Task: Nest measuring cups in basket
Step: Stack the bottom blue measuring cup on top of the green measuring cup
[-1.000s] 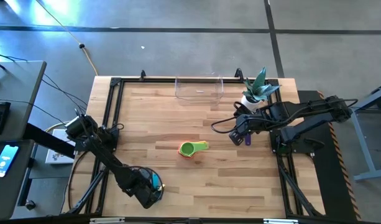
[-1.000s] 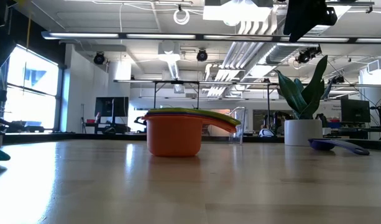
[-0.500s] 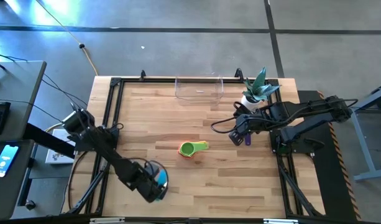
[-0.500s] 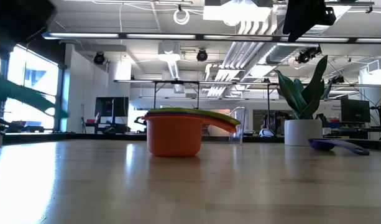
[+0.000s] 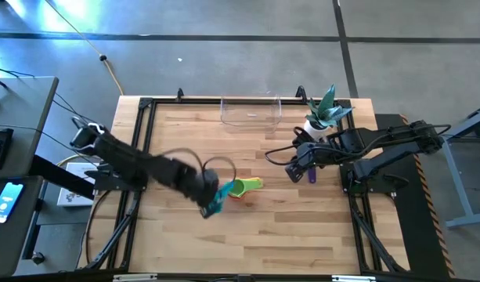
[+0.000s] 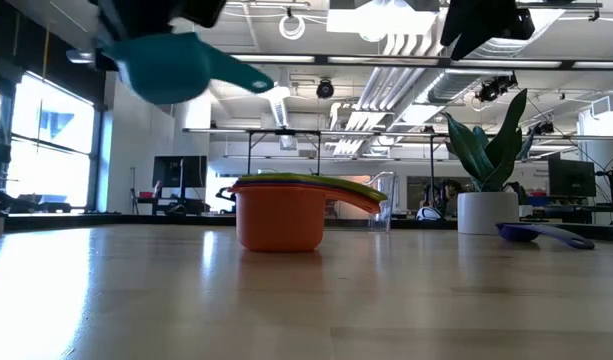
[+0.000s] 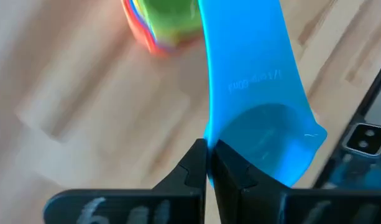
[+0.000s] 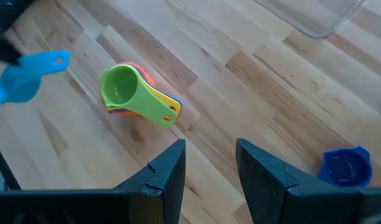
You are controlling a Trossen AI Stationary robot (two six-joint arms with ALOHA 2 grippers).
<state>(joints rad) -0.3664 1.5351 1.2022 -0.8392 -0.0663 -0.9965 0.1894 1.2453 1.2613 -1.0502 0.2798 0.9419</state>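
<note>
The counter [image 5: 286, 219] looks like butcher-block wood, planks with visible grain and a light satin sheen. The measuring cups are all smooth plastic: the teal cup [image 7: 258, 118] is a bit glossy with raised lettering on the handle, the green cup [image 8: 125, 93] more matt. The basket [image 5: 250, 111] is clear see-through plastic. The plant pot [image 6: 487, 212] is plain matt white.

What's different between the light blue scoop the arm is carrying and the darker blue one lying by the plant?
The teal cup is clamped in the left gripper and held above the table; the blue cup rests on the wood, untouched, below the open right gripper. The teal cup is close beside the nested stack; the blue cup lies apart from it, near the plant pot. Both are plastic scoops with flat handles, and neither is nested yet.
</note>
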